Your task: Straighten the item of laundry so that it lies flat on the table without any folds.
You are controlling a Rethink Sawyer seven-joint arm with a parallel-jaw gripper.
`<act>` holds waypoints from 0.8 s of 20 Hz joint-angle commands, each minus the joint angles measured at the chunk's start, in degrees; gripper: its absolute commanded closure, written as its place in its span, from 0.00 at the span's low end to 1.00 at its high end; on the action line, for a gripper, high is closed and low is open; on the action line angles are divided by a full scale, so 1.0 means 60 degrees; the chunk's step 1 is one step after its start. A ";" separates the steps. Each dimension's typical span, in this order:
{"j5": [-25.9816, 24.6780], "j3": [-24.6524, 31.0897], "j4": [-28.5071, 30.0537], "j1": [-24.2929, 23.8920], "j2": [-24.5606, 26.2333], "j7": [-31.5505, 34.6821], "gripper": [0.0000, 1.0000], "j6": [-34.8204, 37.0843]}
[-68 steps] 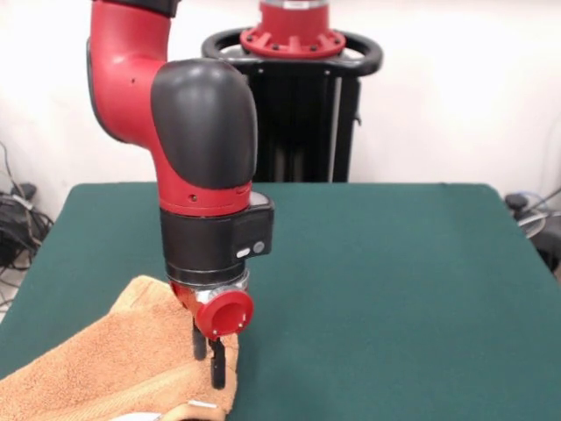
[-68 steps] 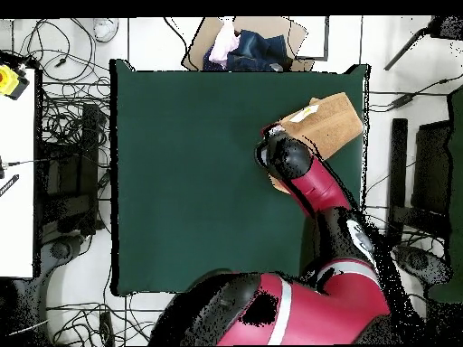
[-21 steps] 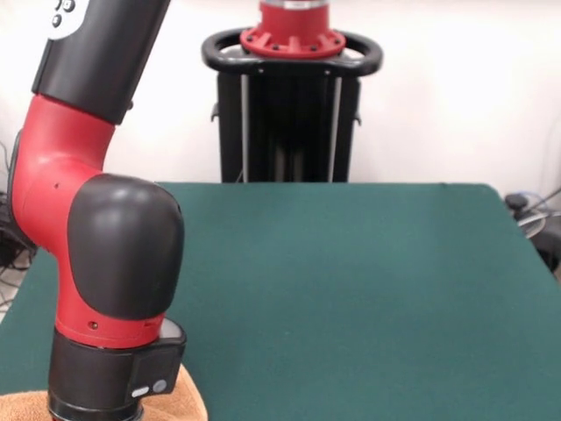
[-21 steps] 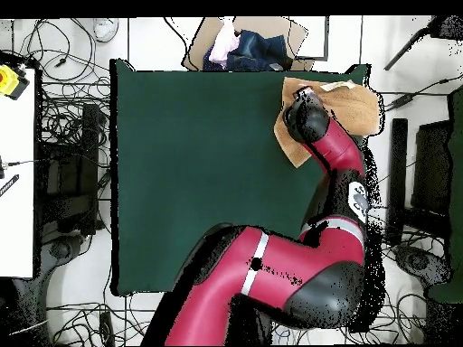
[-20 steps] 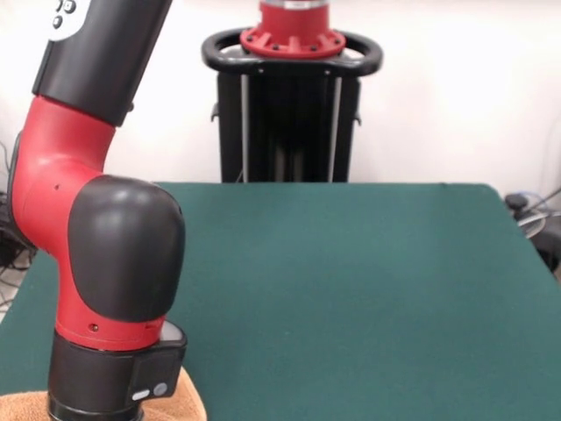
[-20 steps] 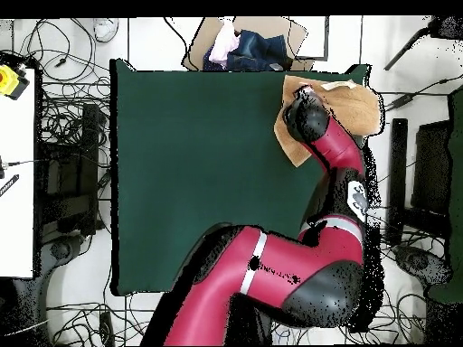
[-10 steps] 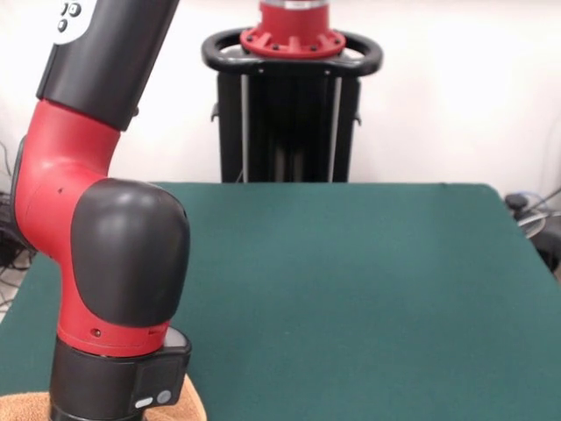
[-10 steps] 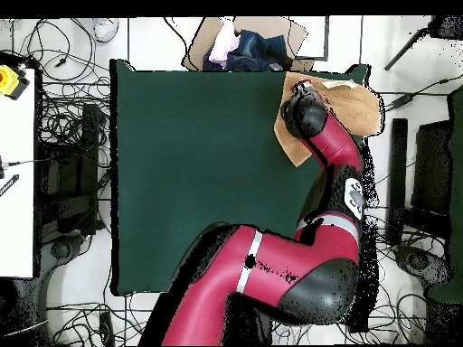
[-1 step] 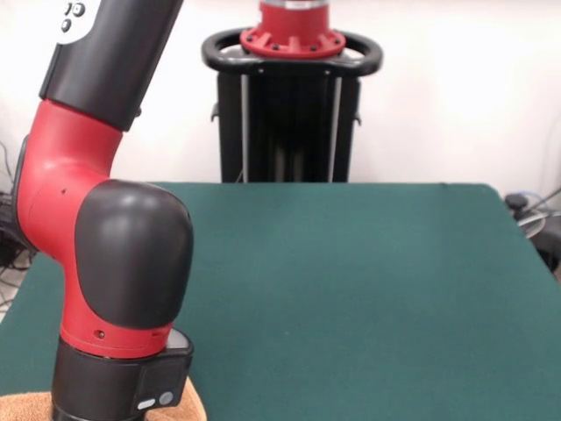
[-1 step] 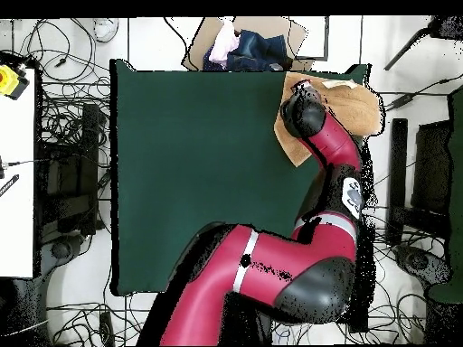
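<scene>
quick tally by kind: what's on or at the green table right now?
Towel: 1, orange-tan, at a table corner and hanging past the edge
Table: 1, green top
Robot arm: 1, red and black, over the towel; its tool is hidden
Cardboard box of clothes: 1, beyond the table's edge
Total: 4

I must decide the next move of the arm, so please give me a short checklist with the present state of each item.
1. Towel fully on the table: not ok, it hangs over the corner edge.
2. Towel flat, no folds: cannot tell, the arm covers part of it.
3. Grip on the towel: cannot tell, the arm's end is hidden in both views.
4. Room to spread the towel: ok, bare green top beside it.
</scene>
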 commanded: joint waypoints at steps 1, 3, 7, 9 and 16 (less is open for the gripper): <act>0.0276 0.0188 0.0893 0.0095 0.1313 0.2197 0.00 0.0520; 0.0277 0.0201 0.0913 0.0086 0.1301 0.2201 0.00 0.0514; 0.0314 0.0145 0.0923 0.0117 0.1312 0.2249 0.00 0.0515; 0.0290 0.0050 0.0883 0.0164 0.1342 0.2217 0.00 0.0534; 0.0409 0.0354 0.1075 0.0031 0.1204 0.2286 1.00 0.0520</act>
